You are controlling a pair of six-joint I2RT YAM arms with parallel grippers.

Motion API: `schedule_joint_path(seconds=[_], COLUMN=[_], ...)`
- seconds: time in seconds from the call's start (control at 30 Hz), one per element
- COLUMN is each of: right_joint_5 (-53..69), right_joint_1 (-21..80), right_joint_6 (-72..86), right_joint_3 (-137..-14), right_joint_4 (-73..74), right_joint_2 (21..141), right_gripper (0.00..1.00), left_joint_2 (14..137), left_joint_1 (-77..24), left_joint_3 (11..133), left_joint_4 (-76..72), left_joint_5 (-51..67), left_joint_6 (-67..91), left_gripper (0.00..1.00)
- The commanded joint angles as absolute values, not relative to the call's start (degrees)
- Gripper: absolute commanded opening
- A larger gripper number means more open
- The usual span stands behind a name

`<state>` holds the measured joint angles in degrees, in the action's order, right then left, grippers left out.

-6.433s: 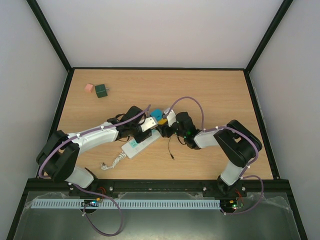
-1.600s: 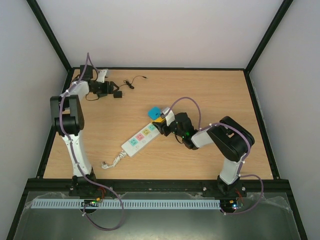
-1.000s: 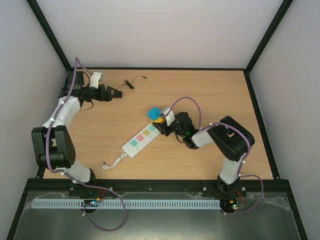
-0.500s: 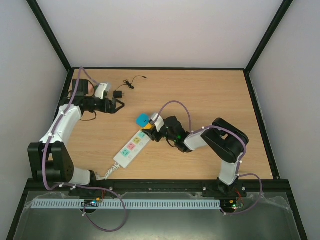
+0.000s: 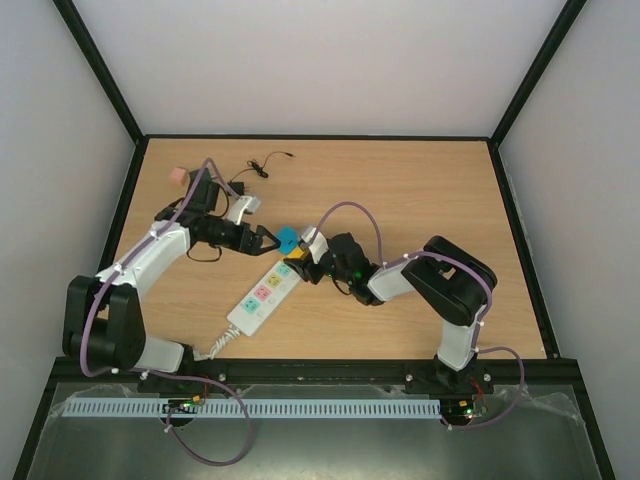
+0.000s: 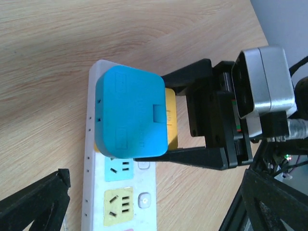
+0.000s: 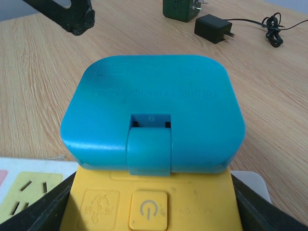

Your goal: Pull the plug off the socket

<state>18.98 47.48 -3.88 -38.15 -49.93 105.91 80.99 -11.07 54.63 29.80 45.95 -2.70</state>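
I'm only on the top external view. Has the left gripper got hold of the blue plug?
Observer: No. The left wrist view shows the left gripper open, with its fingers wide of the blue plug.
Operator: Is the plug seated?
Observer: It sits flat on the yellow block on the socket.
Operator: And the right gripper?
Observer: The right gripper is clamped on the sides of that yellow block.

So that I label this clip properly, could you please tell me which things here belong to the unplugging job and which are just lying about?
In the job: power strip; blue plug on it; right tool gripping the yellow block on the strip; left tool, open, beside the plug.
Lying about: pink block; green cube; black charger with its thin cable.
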Motion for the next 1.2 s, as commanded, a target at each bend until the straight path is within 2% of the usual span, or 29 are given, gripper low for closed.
schedule_joint_path(seconds=[0.0, 0.43, 0.8, 1.17], right_joint_5=[17.1, 16.6, 16.1, 16.1], right_joint_1=[48.3, 48.3, 48.3, 48.3], right_joint_6=[-6.3, -6.5, -6.0, -5.8], right_joint_3=[-36.2, -36.0, -36.1, -36.1], right_joint_4=[-45.1, -45.9, -46.0, -45.9], right_joint_2=[107.9, 107.8, 108.3, 108.3], right_gripper=[0.28, 0.28, 0.28, 0.28], left_joint_2=[81.9, 90.2, 87.2, 83.8], left_joint_1=[-11.2, -15.2, -18.4, -24.1], left_joint_3=[53.9, 56.4, 56.8, 57.8], left_joint_4=[25.7, 25.6, 23.6, 23.8], left_joint_5=[46.1, 47.9, 47.8, 34.1], left_joint_6=[1.3, 0.8, 0.1, -2.1], left_gripper=[0.98, 0.82, 0.46, 0.41])
